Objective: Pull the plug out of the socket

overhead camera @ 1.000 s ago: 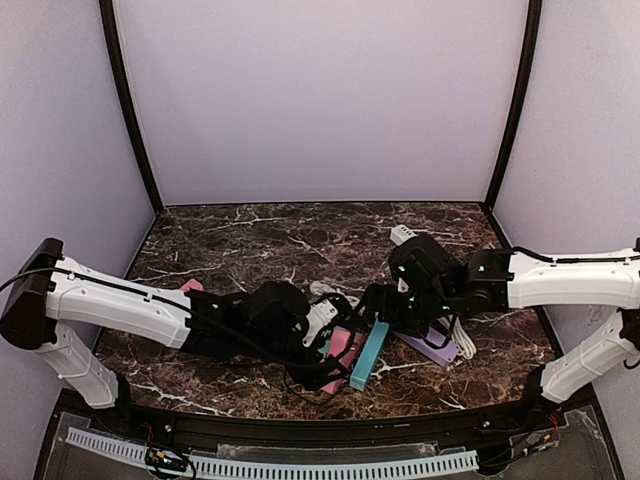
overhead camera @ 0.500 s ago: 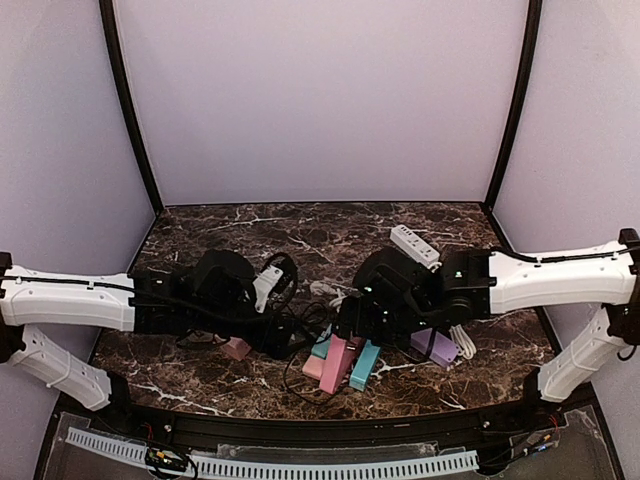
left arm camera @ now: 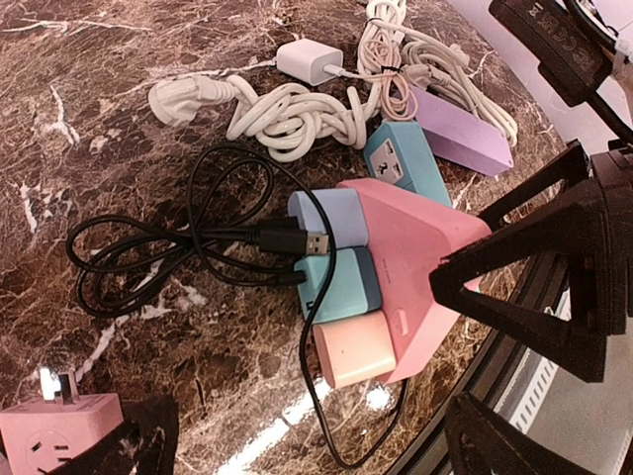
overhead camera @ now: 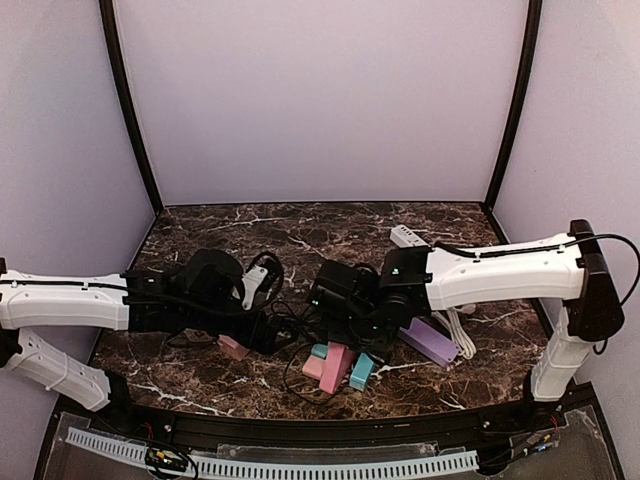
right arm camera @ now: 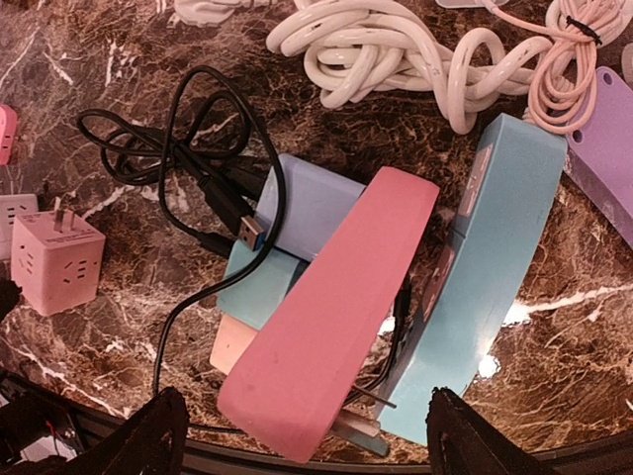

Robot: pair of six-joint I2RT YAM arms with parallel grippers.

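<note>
- Right gripper (right arm camera: 307, 421) hangs over the pink strip (right arm camera: 331, 341), jaws wide, nothing in them.
- Left gripper (left arm camera: 450, 351) also has its jaws wide and empty. It sits off to the strip's left in the top view.
- Pink cube (left arm camera: 59, 427) lies alone by the left gripper, prongs bare, well apart from the strips. It reads as one plug already out.
- Pink strip sits tilted on edge, apart from the teal strip (right arm camera: 495, 287).
- Three blocks sit against the pink strip's side face: peach block (left arm camera: 356, 351), teal block (left arm camera: 341, 285), lavender block (left arm camera: 331, 218). They look seated, but the prongs are hidden, so that can't be confirmed.
- Likely step: pull the next block off the pink strip. Which one is meant can't be told.
- Method: one gripper pins the pink strip down first, since it is loose and tilted and would probably drag along with the plug.
- The other gripper closes across a block's flat sides and pulls straight out along the prongs, without twisting.
- Snag risk: the black USB lead (left arm camera: 148, 257) drapes over the teal block, and its bare USB end touches the lavender block. The jaws should clamp the block only, not the lead.
- Farther back are the white cord (left arm camera: 287, 114), white charger (left arm camera: 309, 61) and purple strip (left arm camera: 460, 129), all clear of the pull.
- Writing: no brand or label is readable. The right arm (left arm camera: 554, 45) has raised lettering on its black housing, too blurred to read.
- Small marks on the pink strip's face are also illegible.
</note>
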